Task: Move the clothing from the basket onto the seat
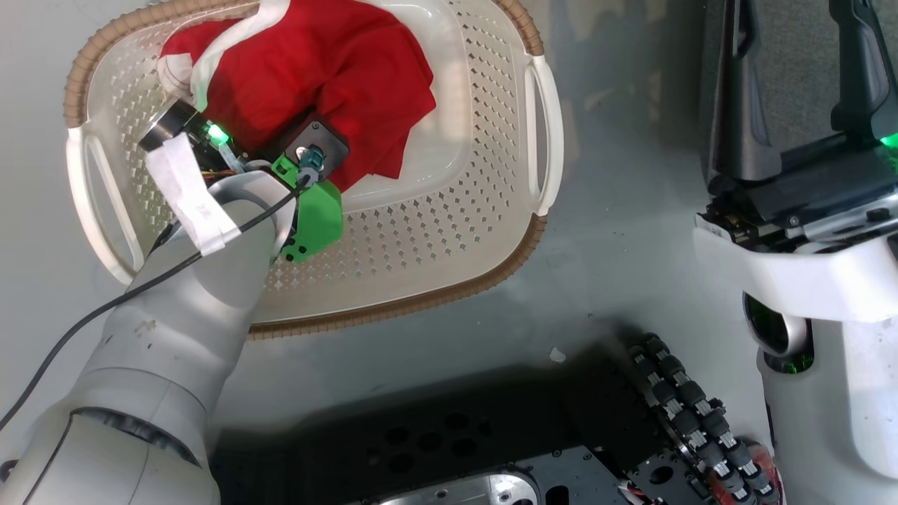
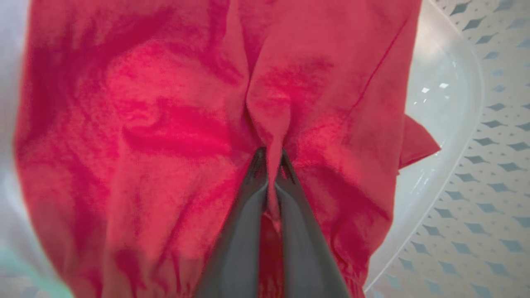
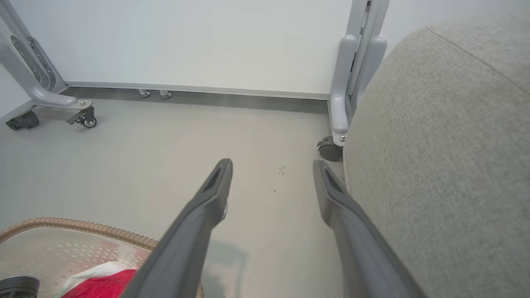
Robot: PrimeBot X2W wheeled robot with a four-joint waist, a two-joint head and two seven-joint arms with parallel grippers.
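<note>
Pinching a raised fold of the red fabric clothing with white trim (image 1: 330,77), the left gripper (image 2: 271,159) has its two long dark fingers pressed together on the cloth, with only a thin ridge of red between the tips. The clothing lies bunched in the oval cream plastic laundry basket with perforated walls and a brown woven-look rim (image 1: 449,231), heaped against the basket's far rim and its left handle end; the part of the basket floor towards the right handle is bare. A white band of trim (image 1: 235,38) runs over the heap at the far rim. How many garments make up the heap cannot be told.

The basket stands on the pale grey floor (image 3: 136,165), ahead of the robot's dark base (image 1: 449,435) and on its left side.

The right gripper (image 3: 272,167) hangs above the floor with its fingers spread wide apart and nothing between them. Just beside its right finger rises the rounded edge of the large grey woven-fabric seat cushion (image 3: 447,157), which has no clothing on the part that shows. The basket's brown rim is near the gripper's left finger.
</note>
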